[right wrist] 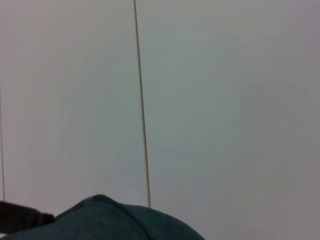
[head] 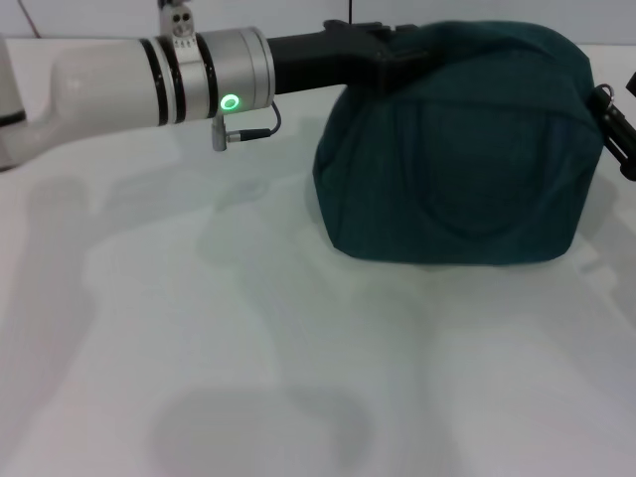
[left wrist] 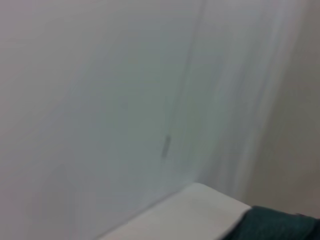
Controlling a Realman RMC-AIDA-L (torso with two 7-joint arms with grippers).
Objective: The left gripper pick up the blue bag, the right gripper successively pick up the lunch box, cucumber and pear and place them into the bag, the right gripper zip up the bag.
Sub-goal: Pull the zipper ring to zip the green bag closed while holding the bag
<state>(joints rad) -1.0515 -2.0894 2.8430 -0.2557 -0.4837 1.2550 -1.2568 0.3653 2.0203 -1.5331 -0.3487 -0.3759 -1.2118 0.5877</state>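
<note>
You see the blue bag point(head: 462, 149) standing far right on the white surface point(head: 248, 348) | the left gripper point(head: 383, 45) reaches across to the bag's top left corner, you cannot tell its grasp | the right gripper point(head: 618, 124) shows at the bag's right edge, grip unclear.

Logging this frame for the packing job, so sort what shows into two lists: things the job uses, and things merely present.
Job:
- blue bag, standing on the table, bulging
- left claw, at the bag's top left edge
- right claw, at the bag's right edge, mostly out of view

No lunch box, cucumber or pear shows.

Merely present:
- white table
- wall panels behind
</note>
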